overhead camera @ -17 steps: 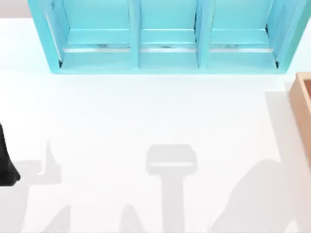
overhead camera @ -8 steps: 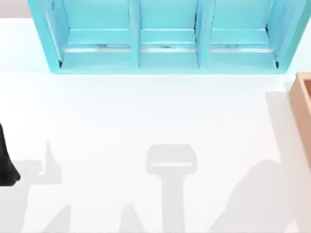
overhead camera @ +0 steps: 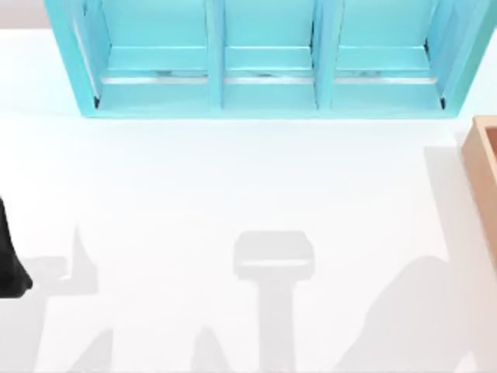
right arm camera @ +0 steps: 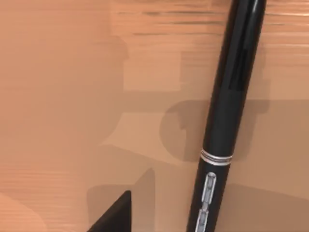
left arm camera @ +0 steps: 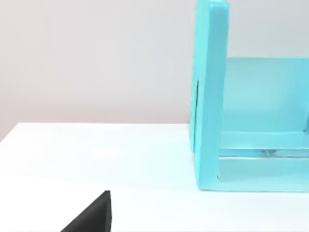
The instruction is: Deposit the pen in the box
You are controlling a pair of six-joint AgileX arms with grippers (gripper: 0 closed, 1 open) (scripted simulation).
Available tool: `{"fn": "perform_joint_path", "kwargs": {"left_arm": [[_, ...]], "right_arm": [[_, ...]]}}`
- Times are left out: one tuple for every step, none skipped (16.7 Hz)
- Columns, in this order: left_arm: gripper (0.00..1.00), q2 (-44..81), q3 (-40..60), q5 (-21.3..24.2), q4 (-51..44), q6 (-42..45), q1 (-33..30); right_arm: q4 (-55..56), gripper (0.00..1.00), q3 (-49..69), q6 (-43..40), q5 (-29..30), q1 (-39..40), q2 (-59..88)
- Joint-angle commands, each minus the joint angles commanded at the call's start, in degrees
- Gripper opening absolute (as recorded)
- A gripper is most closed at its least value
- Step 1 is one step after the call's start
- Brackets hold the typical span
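Observation:
The pen (right arm camera: 227, 111), slim and black with a silver band and clip, shows close up in the right wrist view, over the tan wooden floor of the box (right arm camera: 58, 96). It casts a shadow on that floor. My right gripper (right arm camera: 159, 227) is inside the box and open. Its one visible black finger (right arm camera: 113, 217) stands apart from the pen with a gap between them. In the top view a corner of the box (overhead camera: 483, 167) shows at the right edge of the table. My left arm (overhead camera: 9, 264) is parked at the table's left edge, with one finger (left arm camera: 94, 217) in its wrist view.
A big teal-blue unit (overhead camera: 268, 85) with three compartments stands along the back of the white table (overhead camera: 233, 186); its side wall (left arm camera: 210, 96) rises ahead of the left wrist camera. Arm shadows lie on the front part of the table.

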Motion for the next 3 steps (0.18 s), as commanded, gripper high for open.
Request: {"fn": "perform_joint_path", "kwargs": {"left_arm": [[1.0, 0.0, 0.0, 0.0, 0.0, 0.0, 0.0], [1.0, 0.0, 0.0, 0.0, 0.0, 0.0, 0.0], [1.0, 0.0, 0.0, 0.0, 0.0, 0.0, 0.0]], "right_arm": [[0.0, 1.0, 0.0, 0.0, 0.0, 0.0, 0.0], [0.0, 1.0, 0.0, 0.0, 0.0, 0.0, 0.0], [0.0, 1.0, 0.0, 0.0, 0.0, 0.0, 0.0]]}}
